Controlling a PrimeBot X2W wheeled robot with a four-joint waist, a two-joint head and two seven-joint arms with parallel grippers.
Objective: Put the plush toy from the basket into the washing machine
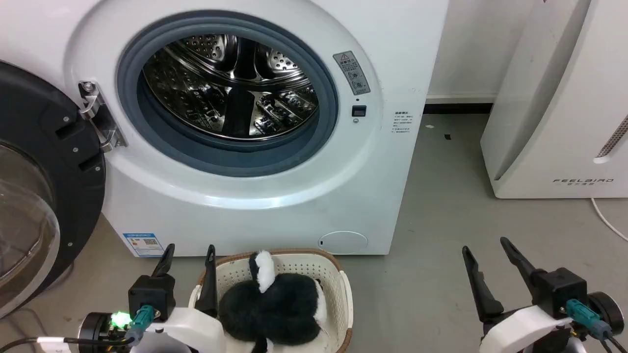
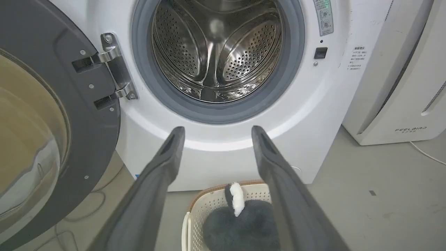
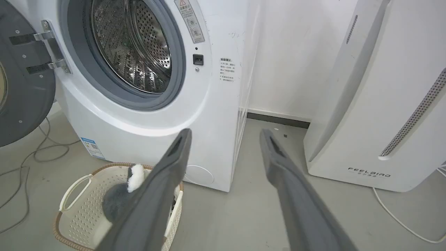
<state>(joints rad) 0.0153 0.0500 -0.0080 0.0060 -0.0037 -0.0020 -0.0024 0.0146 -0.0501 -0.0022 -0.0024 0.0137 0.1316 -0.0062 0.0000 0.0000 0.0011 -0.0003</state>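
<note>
The black-and-white plush toy [image 1: 274,306] lies curled in the cream basket [image 1: 338,287] on the floor, right before the washing machine [image 1: 294,206]. The machine's porthole stands open, its steel drum [image 1: 230,86] bare, and the dark-framed glass door [image 1: 44,196] is swung out to the left. My left gripper [image 1: 190,252] is open at the basket's left rim, beside the toy, with nothing between its fingers. My right gripper [image 1: 485,245] is open over bare floor at the lower right. The left wrist view shows the toy [image 2: 240,223] in the basket [image 2: 205,209] below the drum [image 2: 216,52].
A white slanted appliance marked FEELBIRD [image 1: 559,108] stands right of the washer, with a strip of grey floor [image 1: 441,206] between them. A white cable [image 1: 608,220] runs on the floor by it. Dark cables [image 3: 31,153] lie under the open door.
</note>
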